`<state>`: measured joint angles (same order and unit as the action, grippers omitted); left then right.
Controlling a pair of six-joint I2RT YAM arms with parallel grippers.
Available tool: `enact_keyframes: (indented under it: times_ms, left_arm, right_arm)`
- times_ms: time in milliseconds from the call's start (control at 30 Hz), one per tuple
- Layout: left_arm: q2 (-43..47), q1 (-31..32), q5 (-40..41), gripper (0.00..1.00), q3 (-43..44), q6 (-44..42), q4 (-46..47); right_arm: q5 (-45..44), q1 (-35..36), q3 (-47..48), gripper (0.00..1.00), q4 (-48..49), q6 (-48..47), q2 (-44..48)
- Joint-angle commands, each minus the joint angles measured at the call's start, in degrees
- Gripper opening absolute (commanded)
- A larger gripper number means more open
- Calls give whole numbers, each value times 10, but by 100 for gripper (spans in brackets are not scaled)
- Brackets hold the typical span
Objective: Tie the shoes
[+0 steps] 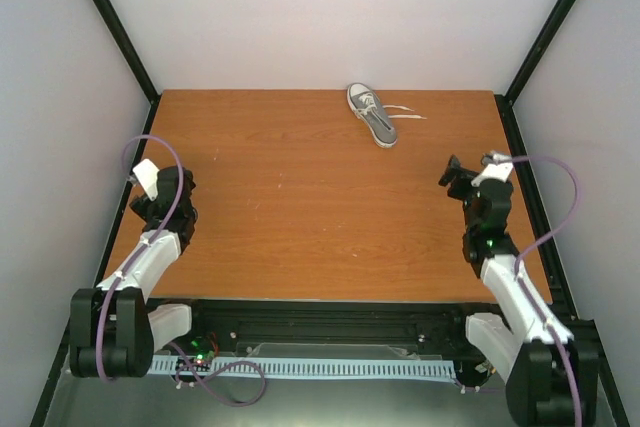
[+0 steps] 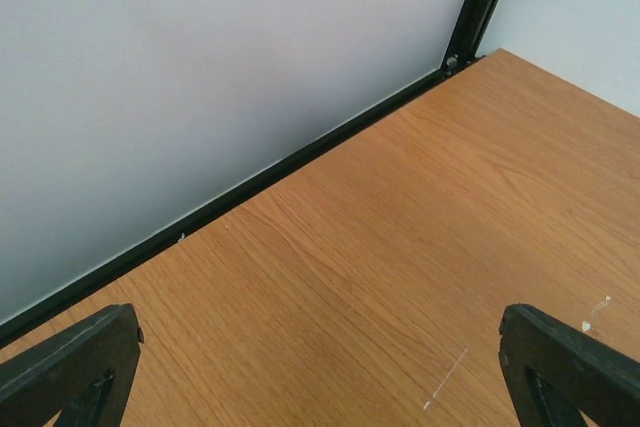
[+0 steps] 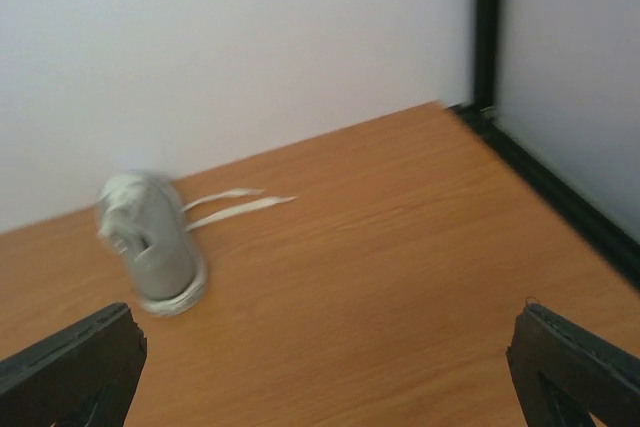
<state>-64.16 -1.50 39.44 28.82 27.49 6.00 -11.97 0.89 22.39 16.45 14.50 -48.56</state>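
A small grey canvas sneaker [image 1: 371,113] with white sole edge lies at the far middle of the wooden table [image 1: 300,207], its two white lace ends [image 1: 403,112] trailing loose to the right. It also shows blurred in the right wrist view [image 3: 150,242], laces [image 3: 235,205] lying flat beside it. My right gripper [image 1: 452,174] is open and empty, well short of the shoe on the right. My left gripper [image 1: 150,179] is open and empty at the left edge; its wrist view shows only bare table between the fingertips [image 2: 70,367].
White walls enclose the table, with black frame posts at the back corners [image 1: 520,57]. A black rail [image 2: 300,162] runs along the table's left edge. A few pale scratches [image 2: 445,379] mark the wood.
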Motion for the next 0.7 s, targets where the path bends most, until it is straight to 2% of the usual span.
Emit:
enact_keyframes:
  times_ms: [0, 167, 333, 467, 667]
  left_arm:
    - [-15, -1, -18, 100, 23, 4, -8]
    - [-70, -1, -15, 100, 74, 30, -70]
    - [-135, -1, -31, 100, 117, 22, -97]
    - [-153, -1, -65, 100, 125, -1, -85]
    - [-175, -1, -92, 100, 134, -27, -70]
  right_arm:
    - [173, 8, 98, 100, -42, -33, -110]
    - [221, 46, 245, 100, -180, -96, -263]
    - [166, 91, 439, 100, -338, -125, -432]
    - [121, 101, 547, 100, -397, -123, -543]
    - [130, 103, 711, 100, -469, -131, -710]
